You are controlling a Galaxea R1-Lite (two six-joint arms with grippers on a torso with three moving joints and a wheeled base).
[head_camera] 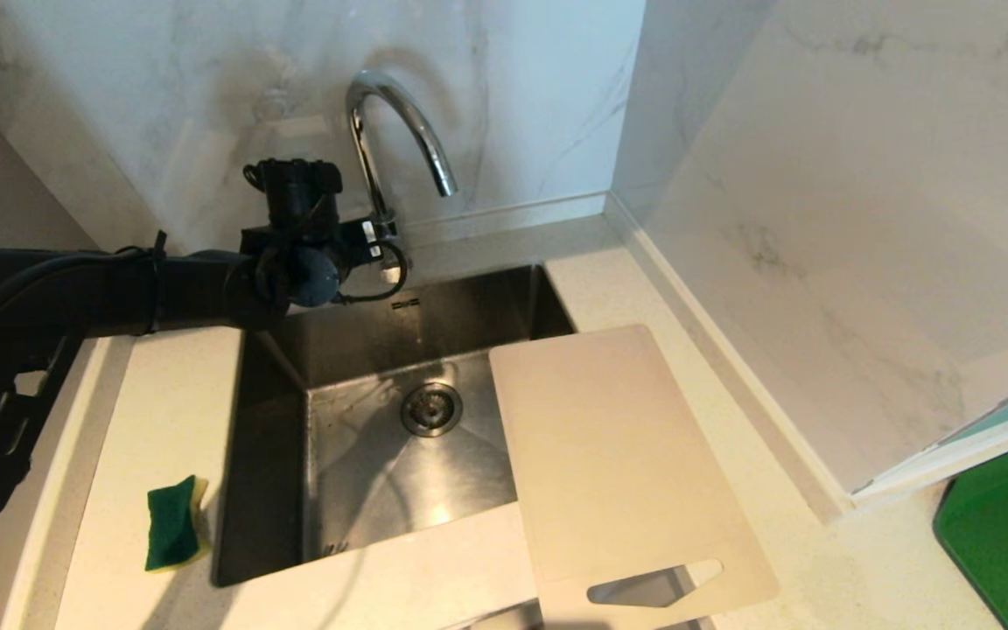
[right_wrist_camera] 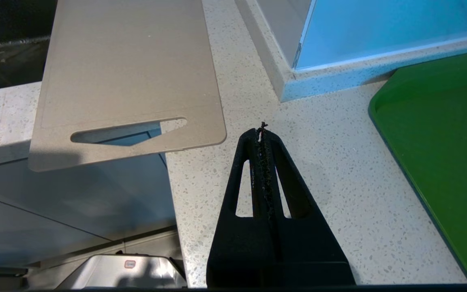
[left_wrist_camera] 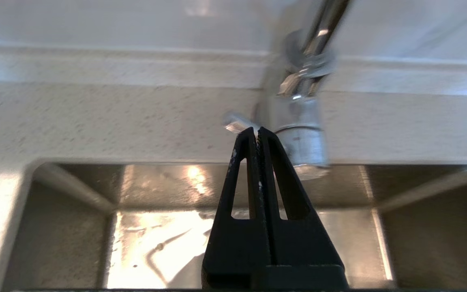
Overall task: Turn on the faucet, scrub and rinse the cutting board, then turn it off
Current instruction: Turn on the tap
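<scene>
The pale speckled worktop (head_camera: 163, 411) wraps around a steel sink (head_camera: 381, 455) set against a marble wall. The cutting board (head_camera: 618, 455) lies flat along the sink's right rim, its left edge overhanging the basin; its long axis runs from the back wall toward the robot, and the handle slot end points at the robot, jutting past the worktop's front edge. A dark green tray (head_camera: 1007, 534) sits at the far right, well apart from the board. The faucet (head_camera: 399, 131) rises upright behind the sink at its back rim, its arched spout curving over to the right and pointing down above the basin. The left end effector (left_wrist_camera: 256, 130), fingers pressed together and empty, has its tips just beside the thin lever (left_wrist_camera: 235, 123) at the faucet's base. The right end effector (right_wrist_camera: 262, 132), likewise closed and holding nothing, hangs over the worktop near the board's handle end. A green-and-yellow sponge (head_camera: 174, 523) rests left of the sink.
</scene>
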